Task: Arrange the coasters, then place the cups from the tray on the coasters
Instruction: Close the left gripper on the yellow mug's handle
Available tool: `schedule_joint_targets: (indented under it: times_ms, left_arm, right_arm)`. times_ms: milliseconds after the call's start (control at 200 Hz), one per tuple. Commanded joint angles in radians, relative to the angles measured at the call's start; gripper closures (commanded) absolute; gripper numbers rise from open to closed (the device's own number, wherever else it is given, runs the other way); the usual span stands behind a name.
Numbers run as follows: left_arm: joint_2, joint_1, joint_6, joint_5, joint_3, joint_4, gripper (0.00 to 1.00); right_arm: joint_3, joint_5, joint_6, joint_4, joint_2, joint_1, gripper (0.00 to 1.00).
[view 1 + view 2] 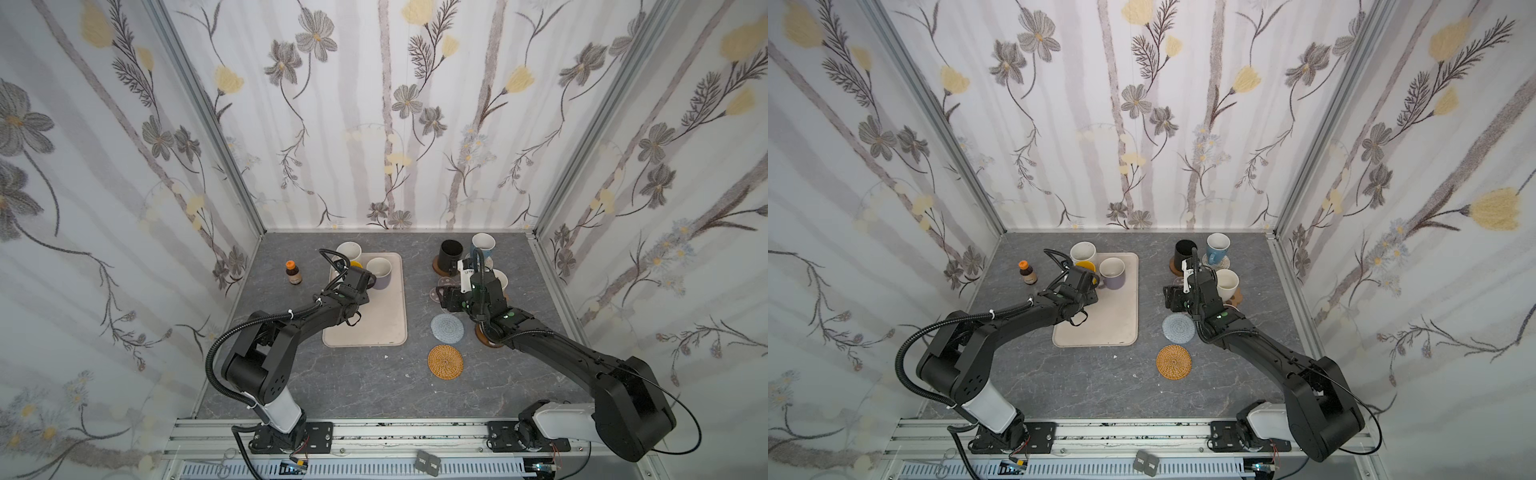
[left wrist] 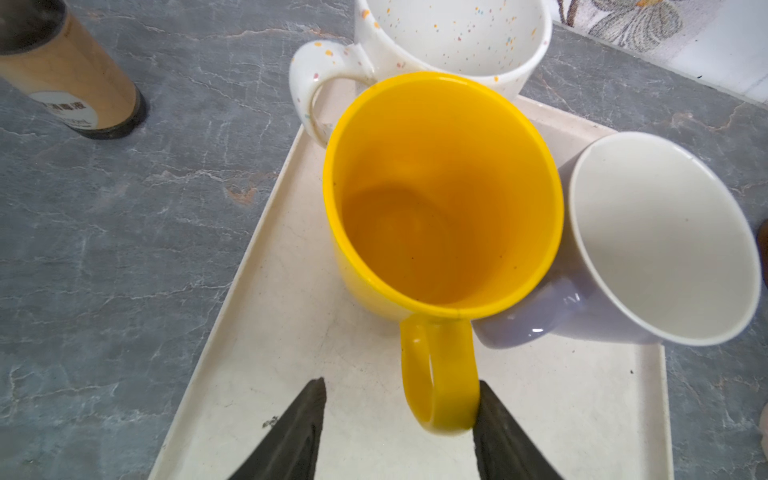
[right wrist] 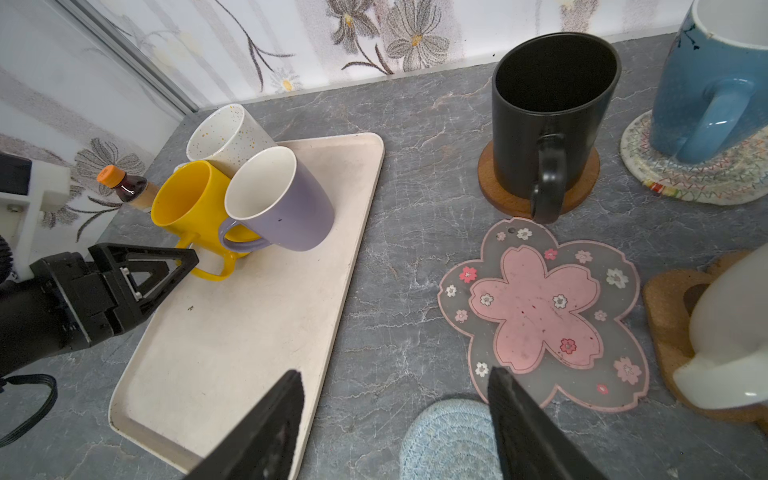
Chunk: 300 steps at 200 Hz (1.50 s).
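On the beige tray (image 1: pixel 374 320), a yellow cup (image 2: pixel 440 195) stands between a speckled white cup (image 2: pixel 453 37) and a lavender cup (image 2: pixel 660 237). My left gripper (image 2: pixel 401 382) is open astride the yellow cup's handle (image 2: pixel 440 374); one finger touches it, the other stands apart. My right gripper (image 3: pixel 395 372) hangs open and empty over the table beside the pink blossom coaster (image 3: pixel 540 307) and the grey-blue coaster (image 1: pixel 446 328). The black cup (image 3: pixel 552 108) sits on a wood disc (image 3: pixel 498 195), the blue cup (image 3: pixel 715 87) on a cream woven coaster (image 3: pixel 648 170), a white cup (image 3: pixel 731 332) on the paw coaster (image 3: pixel 669 307).
A small brown bottle with an orange cap (image 1: pixel 293 272) stands left of the tray. A tan rattan coaster (image 1: pixel 445 361) lies nearer the front. An amber disc (image 1: pixel 484 337) shows partly under my right arm. Walls close the back and sides.
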Motion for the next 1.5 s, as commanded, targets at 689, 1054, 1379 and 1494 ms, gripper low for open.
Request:
schedule_joint_targets:
  times_ms: [689,1054,1379,1494]
  left_arm:
    - [0.045,0.042,0.071,0.129,0.051,-0.004,0.57]
    - [0.068,0.055,0.080,0.126,0.055,-0.006,0.71]
    - [0.057,0.059,0.088,0.110,0.061,-0.007,0.85]
    - [0.043,0.060,0.088,0.110,0.057,-0.007,0.89]
  right_arm:
    - [0.008,0.003,-0.003,0.050,0.017,0.005,0.32]
    - [0.012,0.001,-0.002,0.054,0.033,0.006,0.33]
    - [0.021,0.001,-0.002,0.054,0.049,0.011,0.34]
    - [0.016,0.002,-0.004,0.055,0.048,0.010,0.34]
